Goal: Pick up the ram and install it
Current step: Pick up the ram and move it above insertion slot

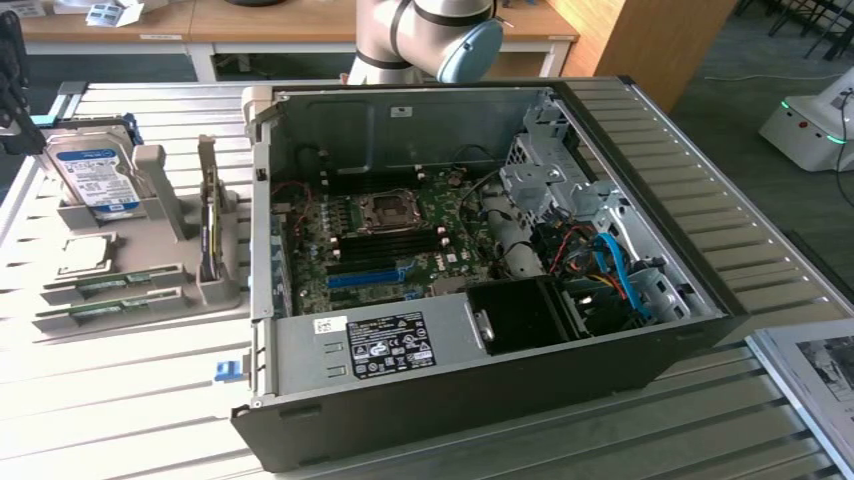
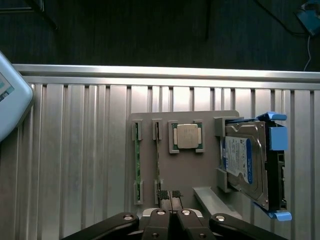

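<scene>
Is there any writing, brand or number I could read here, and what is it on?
No text is legible.
Blue label on the hard drive: print too small.
Black sticker in the computer case: blurred.
White sticker beside it: blurred.

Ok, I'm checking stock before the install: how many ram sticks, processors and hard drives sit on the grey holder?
Ram sticks: 2
Processors: 1
Hard drives: 1
Total: 4
</scene>
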`<move>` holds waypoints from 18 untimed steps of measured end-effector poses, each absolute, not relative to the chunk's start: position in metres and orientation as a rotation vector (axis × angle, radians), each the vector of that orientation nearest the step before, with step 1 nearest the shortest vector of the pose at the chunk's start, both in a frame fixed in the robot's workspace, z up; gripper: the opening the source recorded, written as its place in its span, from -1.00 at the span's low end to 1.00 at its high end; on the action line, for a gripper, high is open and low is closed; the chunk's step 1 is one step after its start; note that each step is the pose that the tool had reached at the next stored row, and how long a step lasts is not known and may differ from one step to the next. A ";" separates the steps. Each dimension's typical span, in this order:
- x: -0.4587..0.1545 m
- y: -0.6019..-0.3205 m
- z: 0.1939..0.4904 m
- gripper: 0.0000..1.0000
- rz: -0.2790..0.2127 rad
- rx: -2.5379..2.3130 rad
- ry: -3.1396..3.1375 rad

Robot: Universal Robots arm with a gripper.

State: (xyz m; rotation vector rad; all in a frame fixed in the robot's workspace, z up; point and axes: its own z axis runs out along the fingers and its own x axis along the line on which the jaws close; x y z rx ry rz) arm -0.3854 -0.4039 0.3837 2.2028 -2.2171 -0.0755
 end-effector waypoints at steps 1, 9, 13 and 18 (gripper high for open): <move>-0.385 -0.404 0.383 -0.80 -0.075 2.203 -2.217; -0.385 -0.404 0.381 -0.80 -0.075 2.203 -2.217; -0.385 -0.404 0.379 -0.80 -0.075 2.203 -2.217; -0.385 -0.404 0.377 -0.80 -0.076 2.203 -2.217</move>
